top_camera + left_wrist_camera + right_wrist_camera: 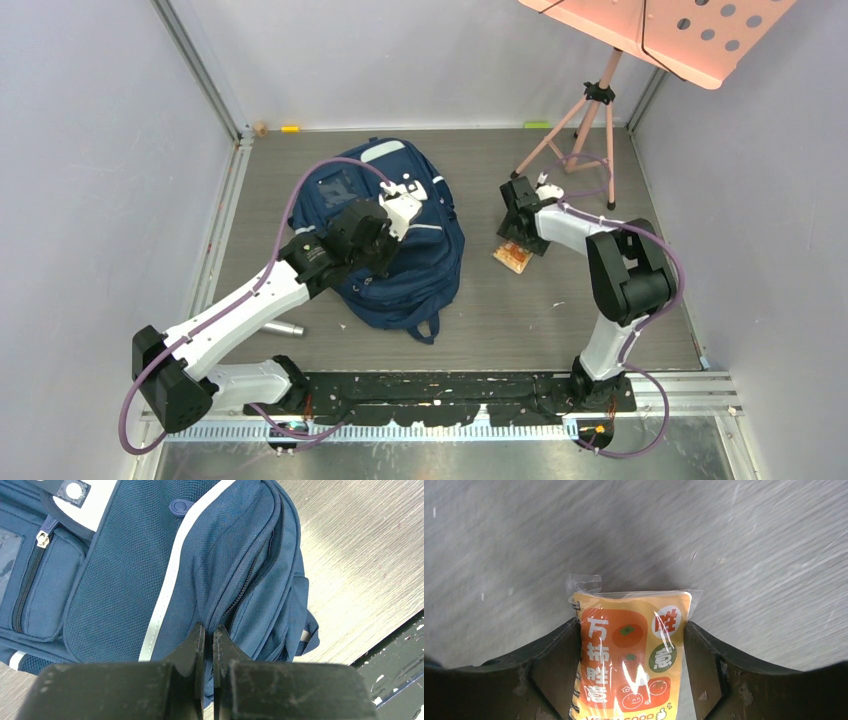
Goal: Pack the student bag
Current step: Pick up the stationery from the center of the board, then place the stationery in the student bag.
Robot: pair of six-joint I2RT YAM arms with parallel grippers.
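The right fingers [556,665] stand on either side of an orange snack packet [629,655], right up against its long edges; they already pinch it. The packet is just coming off the grey tabletop [734,545], well apart from the bag. The left fingers [192,650] are pressed together with the bag's blue fabric pinched between them. They hold up the edge of the student bag's opening, close to the long zip [250,575] of its main compartment. That zip shows only a narrow dark gap along part of its run, so the compartment appears mostly closed, and no lining or contents can be seen. From above, the bag [420,270] lies on its back in the middle of the tabletop, left of the packet, with its front pocket facing up. A silver cylinder [283,328] lies on the tabletop near the bag's lower left side, outside it. By my reading the packing has hardly begun: nothing is visibly inside. The bag would need opening wider, then the packet, and probably the cylinder, carried over and put in
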